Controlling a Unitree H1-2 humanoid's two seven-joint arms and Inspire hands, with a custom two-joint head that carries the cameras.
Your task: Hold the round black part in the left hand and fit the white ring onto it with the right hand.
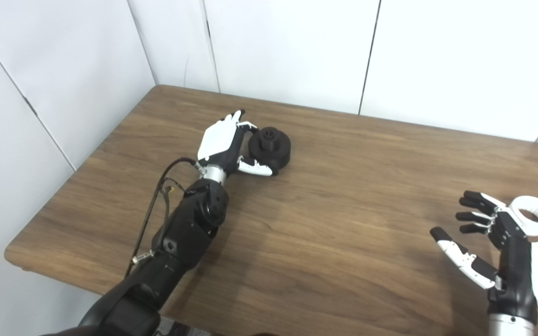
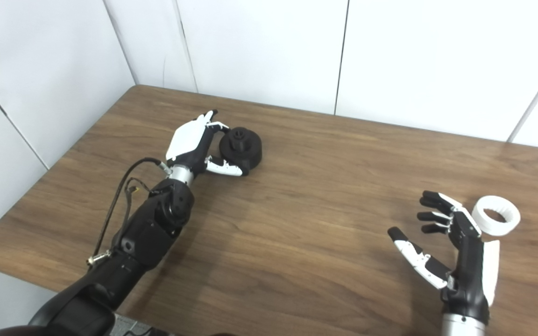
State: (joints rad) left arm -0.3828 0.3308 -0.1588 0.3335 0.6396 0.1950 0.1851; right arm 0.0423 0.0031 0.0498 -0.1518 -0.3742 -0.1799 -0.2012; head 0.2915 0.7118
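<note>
Left hand (image 1: 222,142) at round black part (image 1: 271,147), far left of wooden table (image 1: 334,196).
Fingers and thumb curved around part, touching it. Right hand (image 2: 460,252) partly open, empty, just beside white ring (image 2: 498,214), lying flat at right.

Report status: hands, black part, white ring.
Left hand cupping round black part on table. Right hand partly open, holding nothing. White ring beside it, ungrasped. Nothing between.

Left hand (image 2: 193,140) lay on wooden table (image 2: 306,186), fingers and thumb cupped around round black part (image 2: 243,148), part resting on tabletop. Right hand (image 2: 456,247) partly open, holding nothing. White ring (image 2: 498,214) lay flat just beyond right hand's back.
</note>
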